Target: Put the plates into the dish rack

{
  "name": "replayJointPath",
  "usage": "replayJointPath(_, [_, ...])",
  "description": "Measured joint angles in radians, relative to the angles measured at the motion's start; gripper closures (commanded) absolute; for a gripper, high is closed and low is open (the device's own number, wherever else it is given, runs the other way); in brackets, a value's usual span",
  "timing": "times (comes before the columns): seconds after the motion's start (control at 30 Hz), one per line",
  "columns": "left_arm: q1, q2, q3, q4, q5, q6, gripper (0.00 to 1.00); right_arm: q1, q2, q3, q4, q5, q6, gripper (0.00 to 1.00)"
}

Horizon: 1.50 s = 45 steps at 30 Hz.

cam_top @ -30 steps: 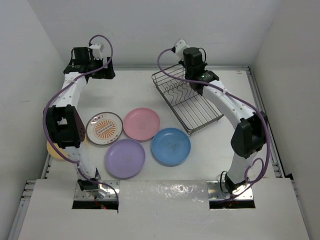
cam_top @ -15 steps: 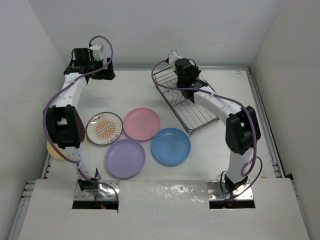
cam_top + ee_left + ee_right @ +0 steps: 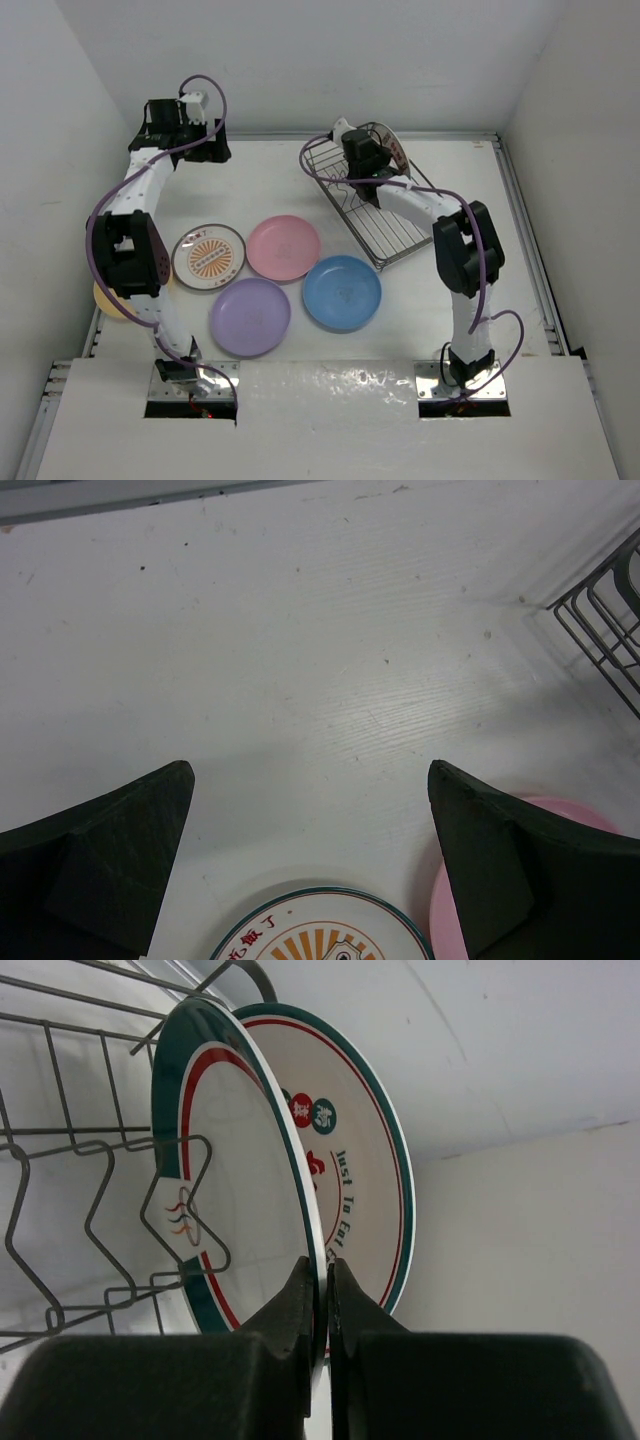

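free: table [image 3: 260, 180] left of dish rack [image 3: 400, 225] | blocked: rack's far end, upright plates [image 3: 350, 1130]

Glossy plates [image 3: 284, 247] — silver wire rack [image 3: 397, 222], matt wht table [image 3: 300, 630]

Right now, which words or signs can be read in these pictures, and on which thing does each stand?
"Just To Eat": on the rear plate, partly hidden behind the front plate that the right pincer holds.
Red and green round signs on the rear plate: too small to read.
Red characters on the sunburst plate, left wrist view: cut off, partly readable.
Small emblem on the front plate: no letters.
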Motion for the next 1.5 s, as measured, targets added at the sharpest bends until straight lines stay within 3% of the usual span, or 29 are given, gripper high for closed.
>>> replayJointPath(0.3, [0.000,-0.023,-0.019,0.003,0.001,0.000,0.00,-0.022,0.006,0.021,-0.001,0.005,0.043,0.65])
replayJointPath(0.9, [0.000,-0.027,-0.021,0.003,0.020,0.000,0.00,-0.033,-0.028,0.031,0.028,0.067,-0.018,0.58])
replayJointPath(1.07, [0.000,-0.027,-0.021,0.003,0.020,0.001,0.00,-0.040,-0.029,0.055,0.011,0.058,-0.008,0.39])
replayJointPath(1.5, [0.000,-0.027,-0.022,0.002,0.033,-0.005,0.00,-0.033,-0.067,0.198,-0.263,-0.164,0.119,0.16])
